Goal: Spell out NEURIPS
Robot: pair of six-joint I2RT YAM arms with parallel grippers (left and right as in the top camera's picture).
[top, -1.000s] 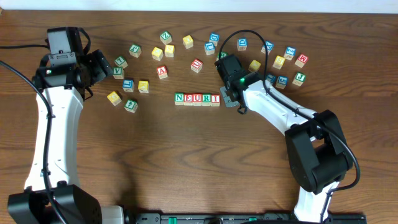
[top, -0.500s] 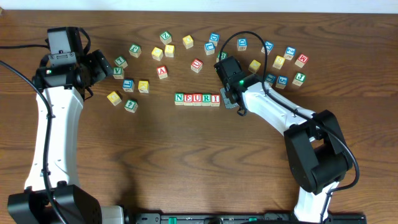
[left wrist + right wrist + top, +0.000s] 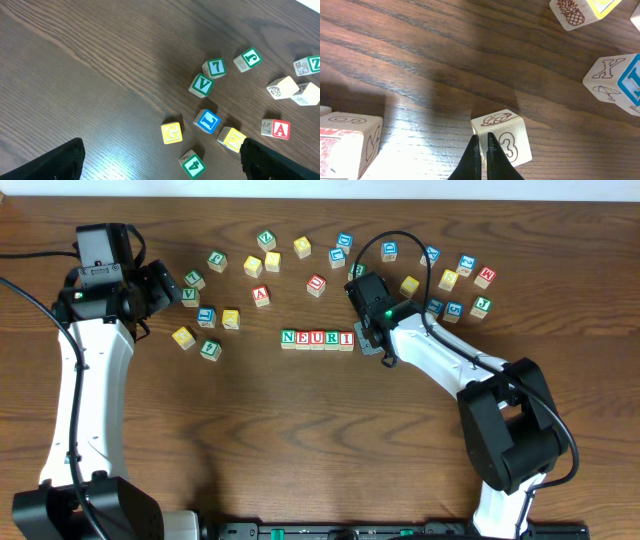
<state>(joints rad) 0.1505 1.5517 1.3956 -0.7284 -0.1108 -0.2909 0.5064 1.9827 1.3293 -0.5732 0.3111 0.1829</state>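
On the wooden surface (image 3: 300, 430) the row of cubes (image 3: 317, 339) reads N, E, U, R, I, packed side by side near the middle, with other lettered cubes scattered behind it and off to both sides. The right pincer (image 3: 482, 144) has its fingers pressed together, tips at the edge of a loose cube marked 3 (image 3: 504, 136), which lies just beside the row's last cube (image 3: 342, 145). The left pincer (image 3: 172, 288) stands wide apart and holds nothing, above the far-left scatter, near a green V cube (image 3: 201, 85).
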